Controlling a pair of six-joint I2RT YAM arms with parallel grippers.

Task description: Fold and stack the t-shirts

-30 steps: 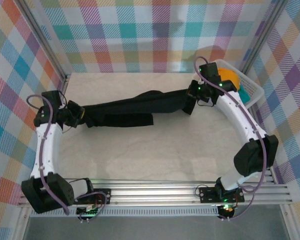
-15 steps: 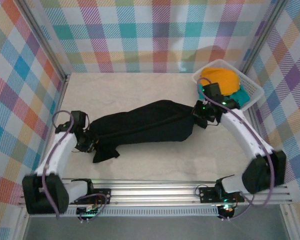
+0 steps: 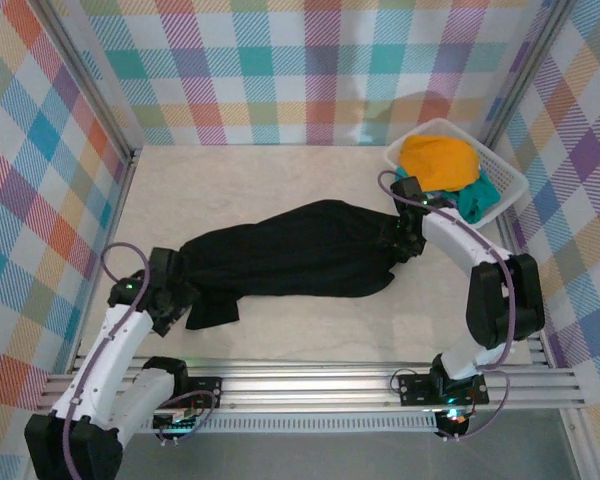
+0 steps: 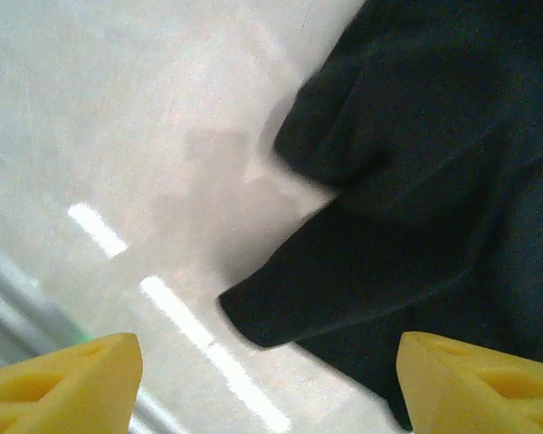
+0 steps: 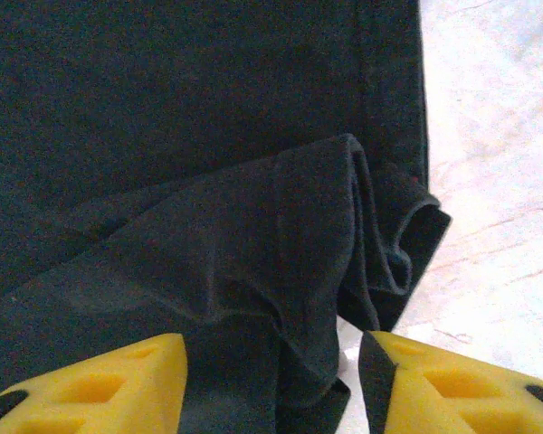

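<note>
A black t-shirt (image 3: 290,262) lies stretched out left to right across the middle of the table, rumpled at both ends. My left gripper (image 3: 180,296) is at its left end, jaws wide open; in the left wrist view (image 4: 270,389) a black sleeve corner (image 4: 344,289) lies on the table ahead of the yellow fingertips (image 4: 63,380), untouched. My right gripper (image 3: 405,244) is at the shirt's right end, open; in the right wrist view (image 5: 271,389) a loose bunched fold (image 5: 281,271) lies between the fingertips (image 5: 452,384), with table showing beside it. Orange-yellow (image 3: 438,160) and teal (image 3: 476,198) t-shirts sit in the basket.
The white lattice basket (image 3: 508,180) stands at the back right corner, close behind my right arm. Plaid walls close in the table on three sides. A metal rail (image 3: 310,380) runs along the near edge. Bare tabletop lies behind and in front of the shirt.
Both grippers have opened and let go of the black t-shirt, which came down from its stretched hold and now rests on the table. Both arms moved toward the near edge.
</note>
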